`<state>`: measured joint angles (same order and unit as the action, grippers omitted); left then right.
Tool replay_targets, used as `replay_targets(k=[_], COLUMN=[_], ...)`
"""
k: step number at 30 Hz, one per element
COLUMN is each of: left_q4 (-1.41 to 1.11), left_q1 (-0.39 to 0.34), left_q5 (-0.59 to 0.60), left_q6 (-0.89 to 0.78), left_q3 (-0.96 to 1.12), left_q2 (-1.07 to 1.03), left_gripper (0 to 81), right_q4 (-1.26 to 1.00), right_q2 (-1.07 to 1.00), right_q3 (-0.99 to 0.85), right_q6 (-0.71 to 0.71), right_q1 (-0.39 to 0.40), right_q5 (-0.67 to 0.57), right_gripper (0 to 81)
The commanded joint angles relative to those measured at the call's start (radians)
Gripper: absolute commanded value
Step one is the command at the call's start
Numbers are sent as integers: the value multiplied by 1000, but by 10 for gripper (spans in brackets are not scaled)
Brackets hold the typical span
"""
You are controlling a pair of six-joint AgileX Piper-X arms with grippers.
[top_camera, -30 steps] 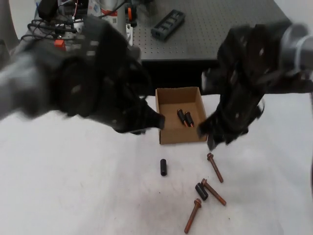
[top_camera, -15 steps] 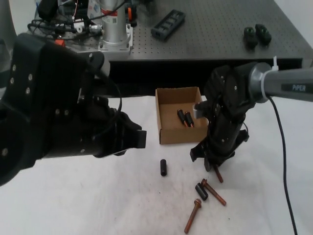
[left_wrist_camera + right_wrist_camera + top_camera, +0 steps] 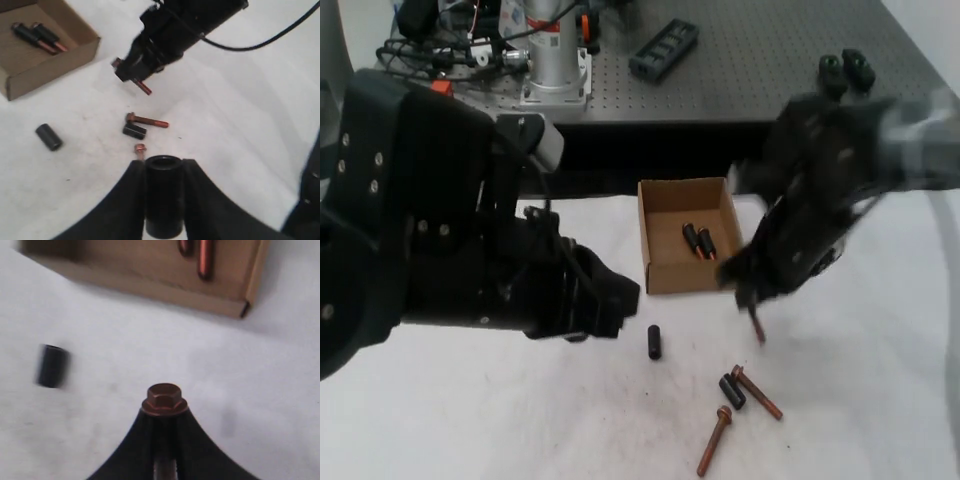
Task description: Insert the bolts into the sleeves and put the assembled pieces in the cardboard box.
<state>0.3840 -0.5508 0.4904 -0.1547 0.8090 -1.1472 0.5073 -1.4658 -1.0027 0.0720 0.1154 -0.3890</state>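
Bolts are the copper pieces, and the gripped bolt (image 3: 165, 399) sits in the right gripper (image 3: 165, 416), whose two fingers are pressed tight on the shank just under the hex head. From the high view the shank points down out of the fingers, just in front of the near right corner of the cardboard box (image 3: 665, 277). The left gripper (image 3: 164, 170) is clamped on the gripped sleeve (image 3: 164, 200), a black tube with its open end facing away from the wrist, held over the white cloth (image 3: 470, 420) to the left of the box's front. Inside the box lie two assembled pieces (image 3: 692, 237) side by side. On the cloth in front of the box a loose sleeve (image 3: 654, 342) lies alone. Nearer the camera a second sleeve (image 3: 731, 390) lies just beside the head of a second bolt (image 3: 757, 392), and a third bolt (image 3: 714, 440) lies near them. Behind the cloth stands a dark perforated bench (image 3: 770, 60).
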Motion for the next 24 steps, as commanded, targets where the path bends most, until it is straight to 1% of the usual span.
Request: replay_targets(k=[1, 2, 4, 6, 8, 10, 12, 16, 19, 24], left_q4=[-73, -130, -257, -393, -524, -622, -655, -663, -663, -709], left_q1=[-2, -2, -2, -2, -2, -2, -2, -2, -2, -2], left_q5=[239, 290, 353, 375, 389, 393, 438, 506, 517, 517], left_q6=[37, 31, -14, -75, -135, -180, -190, -190, -190, -211], left_q3=[-23, -45, -93, -141, -184, -210, -213, -213, -213, -213], left_q2=[13, 13, 13, 13, 13, 13, 13, 13, 13, 13], left_gripper=[6, 6, 6, 6, 6, 6, 6, 6, 6, 6], right_q4=[17, -50, -268, -526, -749, -952, -1063, -1096, -1098, -1073], right_q2=[-6, 55, 193, 291, 363, 395, 397, 397, 397, 397], right_q3=[-25, 26, 155, 260, 347, 414, 449, 457, 457, 461], right_q6=[-11, 24, 146, 296, 467, 611, 705, 719, 719, 717], right_q1=[-1, -7, -10, -2, 25, 56, 95, 174, 213, 225], right_q5=[-19, -80, -247, -325, -336, -338, -343, -341, -339, -339], right_gripper=[19, 19, 19, 19, 19, 19, 19, 19, 19, 19])
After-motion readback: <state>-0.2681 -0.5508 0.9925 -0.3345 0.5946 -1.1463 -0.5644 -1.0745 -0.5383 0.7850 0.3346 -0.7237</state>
